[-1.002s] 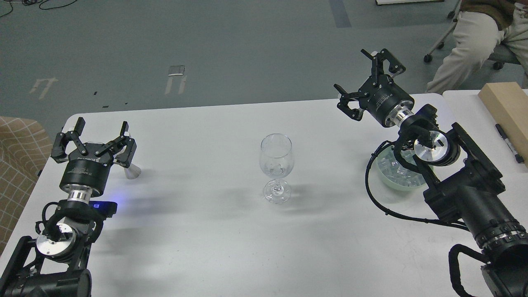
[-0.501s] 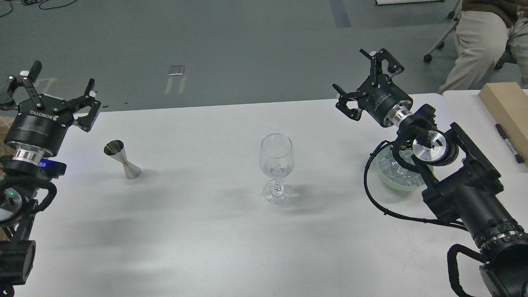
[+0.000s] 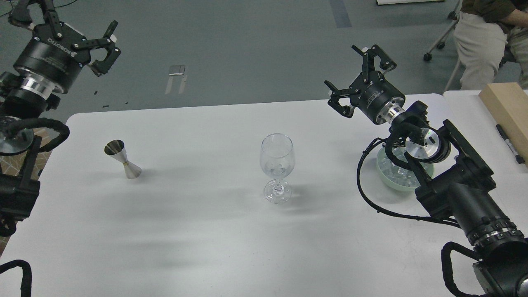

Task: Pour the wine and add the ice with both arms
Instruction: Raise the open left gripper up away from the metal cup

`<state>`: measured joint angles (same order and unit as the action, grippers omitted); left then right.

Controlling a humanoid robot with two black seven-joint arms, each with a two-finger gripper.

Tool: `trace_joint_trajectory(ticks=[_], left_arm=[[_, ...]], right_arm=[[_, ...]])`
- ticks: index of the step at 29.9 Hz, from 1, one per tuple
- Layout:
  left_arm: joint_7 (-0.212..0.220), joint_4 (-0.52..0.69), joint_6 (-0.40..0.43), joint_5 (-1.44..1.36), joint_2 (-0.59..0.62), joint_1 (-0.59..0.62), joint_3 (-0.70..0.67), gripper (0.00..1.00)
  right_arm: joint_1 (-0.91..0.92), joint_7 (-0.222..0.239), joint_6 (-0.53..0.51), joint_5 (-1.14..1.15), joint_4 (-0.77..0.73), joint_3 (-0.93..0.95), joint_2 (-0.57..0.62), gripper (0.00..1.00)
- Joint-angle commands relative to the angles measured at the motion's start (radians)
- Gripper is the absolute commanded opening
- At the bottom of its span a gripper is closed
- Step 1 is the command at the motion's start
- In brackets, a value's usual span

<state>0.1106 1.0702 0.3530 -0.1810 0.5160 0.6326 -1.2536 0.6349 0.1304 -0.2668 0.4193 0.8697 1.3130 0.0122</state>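
A clear wine glass (image 3: 276, 166) stands upright in the middle of the white table (image 3: 214, 231), empty. A steel jigger (image 3: 122, 164) stands upright at the left. A pale green bowl (image 3: 392, 175) holding ice (image 3: 398, 173) sits at the right, partly hidden behind my right arm. My left gripper (image 3: 62, 29) is open and empty, raised high at the top left, well away from the jigger. My right gripper (image 3: 357, 76) is open and empty, above the table's far edge, up and left of the bowl.
A wooden block (image 3: 505, 107) and a black marker (image 3: 509, 144) lie on a second table at the right. A seated person (image 3: 482, 37) on a wheeled chair is at the top right. A tan cushion edge shows at the far left.
My left arm has lifted up and away from the jigger, leaving it standing on the table. My right gripper has shifted slightly to the left.
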Motion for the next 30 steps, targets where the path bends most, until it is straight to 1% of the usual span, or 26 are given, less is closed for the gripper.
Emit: trace_joint_trajectory(ticks=[1,6,9,20,22,24,28,30], left_arm=[[-0.002,-0.07,0.001,-0.008,-0.014,0.024,0.065,0.97],[0.0,-0.167,0.009,-0.009,-0.066,0.029,0.076,0.97],[0.0,-0.196,0.014,-0.009,-0.083,0.025,0.076,0.97],[-0.002,-0.197,0.043,-0.006,-0.096,0.019,0.069,0.97],[-0.002,-0.197,0.049,-0.008,-0.096,0.018,0.071,0.97],[-0.002,-0.197,0.064,-0.008,-0.096,0.018,0.069,0.98],[-0.002,-0.197,0.07,-0.006,-0.094,0.016,0.068,0.98],[-0.002,-0.197,0.07,-0.006,-0.091,0.018,0.062,0.98]], right_arm=[[0.0,0.0,0.0,0.001,0.0,0.0,0.0,1.0],[0.003,0.0,0.0,0.001,-0.001,0.0,0.002,1.0],[0.005,0.0,0.0,0.001,-0.001,0.0,0.003,1.0],[0.028,0.0,-0.009,-0.001,-0.001,-0.006,0.031,1.0],[0.037,0.0,-0.017,-0.001,0.003,-0.044,0.061,1.0],[0.061,-0.005,-0.019,0.002,0.002,-0.121,0.097,1.0],[0.1,-0.008,-0.017,0.012,-0.001,-0.192,0.143,1.0],[0.136,-0.014,-0.014,0.013,-0.001,-0.279,0.193,1.0]])
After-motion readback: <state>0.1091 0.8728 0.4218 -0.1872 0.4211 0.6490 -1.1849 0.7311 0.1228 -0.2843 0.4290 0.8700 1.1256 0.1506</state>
